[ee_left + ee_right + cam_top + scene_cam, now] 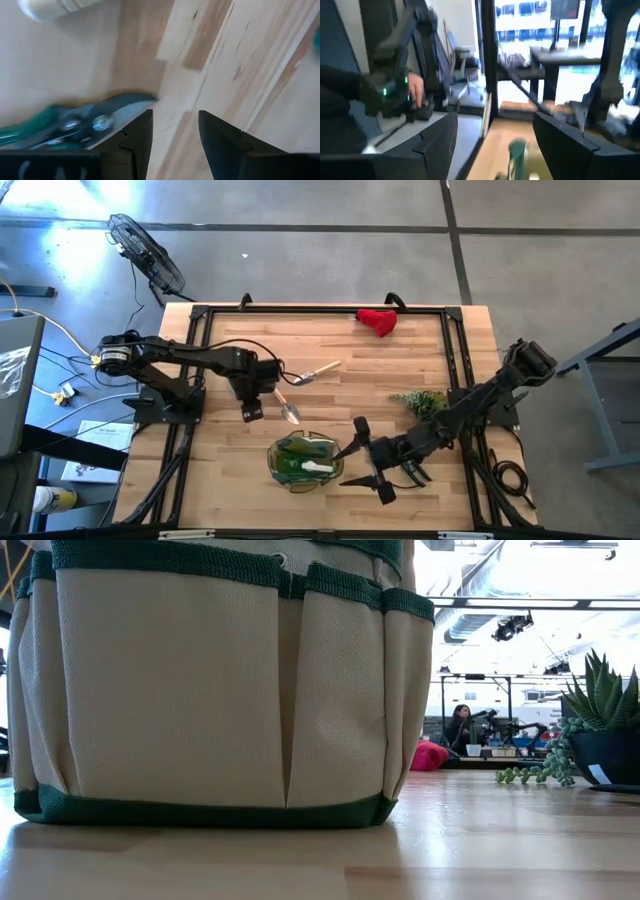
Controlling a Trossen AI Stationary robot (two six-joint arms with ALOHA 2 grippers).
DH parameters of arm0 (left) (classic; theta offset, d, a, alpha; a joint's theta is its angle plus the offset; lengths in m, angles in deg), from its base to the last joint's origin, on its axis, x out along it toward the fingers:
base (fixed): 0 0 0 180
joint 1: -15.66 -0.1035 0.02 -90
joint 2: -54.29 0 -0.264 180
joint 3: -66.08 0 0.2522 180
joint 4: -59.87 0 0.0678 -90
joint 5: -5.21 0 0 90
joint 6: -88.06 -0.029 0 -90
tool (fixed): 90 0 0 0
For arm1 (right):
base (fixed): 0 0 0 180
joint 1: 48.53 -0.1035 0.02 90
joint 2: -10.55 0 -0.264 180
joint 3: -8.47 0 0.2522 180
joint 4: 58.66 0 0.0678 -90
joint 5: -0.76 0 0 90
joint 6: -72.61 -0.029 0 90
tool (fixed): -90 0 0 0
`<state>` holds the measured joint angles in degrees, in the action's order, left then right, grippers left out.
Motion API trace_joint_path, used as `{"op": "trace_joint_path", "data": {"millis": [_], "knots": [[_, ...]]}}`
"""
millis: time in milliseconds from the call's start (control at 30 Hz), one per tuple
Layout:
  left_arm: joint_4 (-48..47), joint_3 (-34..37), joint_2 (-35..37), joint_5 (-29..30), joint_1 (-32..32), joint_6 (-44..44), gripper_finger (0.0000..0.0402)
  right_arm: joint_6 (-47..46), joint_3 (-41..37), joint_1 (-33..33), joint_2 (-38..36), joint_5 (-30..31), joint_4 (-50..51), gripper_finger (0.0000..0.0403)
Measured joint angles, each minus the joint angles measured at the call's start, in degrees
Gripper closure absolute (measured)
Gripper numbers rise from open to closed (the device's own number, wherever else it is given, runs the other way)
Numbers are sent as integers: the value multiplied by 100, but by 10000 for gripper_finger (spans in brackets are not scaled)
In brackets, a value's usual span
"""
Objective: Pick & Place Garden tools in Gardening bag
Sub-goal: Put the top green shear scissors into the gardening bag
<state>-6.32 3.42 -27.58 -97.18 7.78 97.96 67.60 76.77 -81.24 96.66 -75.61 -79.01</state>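
Your right pincer (pixel 352 442) stands open, its two fingers spread, just beside the right rim of the gardening bag (pixel 303 461), and it holds nothing. In the bag you can see green things and one pale handle (pixel 320 468), so at least some tools seem to be already inside.

Your left pincer (pixel 252 411) hangs over the worktop (pixel 330 395) with its fingers apart and empty; in its wrist view the pruning shears (pixel 75 125) lie close beside one finger.

Outward from there, a trowel (pixel 287 407) and a second wooden-handled tool (pixel 315 372) lie on the worktop, the trowel's tip close to the bag. The red fabric bundle (pixel 378 321) rests at the far edge. I judge the task is partly done: these pieces are left.
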Motion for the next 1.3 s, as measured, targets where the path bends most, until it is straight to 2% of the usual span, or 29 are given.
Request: {"op": "trace_joint_path", "data": {"millis": [267,400,567,767,967,1033,1300], "knots": [[-1553,-843,0,1085,0,-915,249,638,0,343,-701,176,123,151],[-2085,-1177,2,1259,2,-1092,249,685,2,545,-1015,141,592,151],[-2576,-1231,2,1101,2,-1448,249,945,2,884,-1277,146,1293,151],[-2485,-1173,2,1226,0,-2305,249,1112,2,1449,-1339,143,2044,151],[-2228,-1173,2,2477,0,-3331,249,1002,2,2026,-1339,116,2659,151],[-2145,-1173,2,2694,-4,-3584,249,936,2,2183,-1339,54,2762,151],[-1847,-1128,2,2709,-2,-4761,249,914,-4,2494,-1299,-789,2830,151]]}}
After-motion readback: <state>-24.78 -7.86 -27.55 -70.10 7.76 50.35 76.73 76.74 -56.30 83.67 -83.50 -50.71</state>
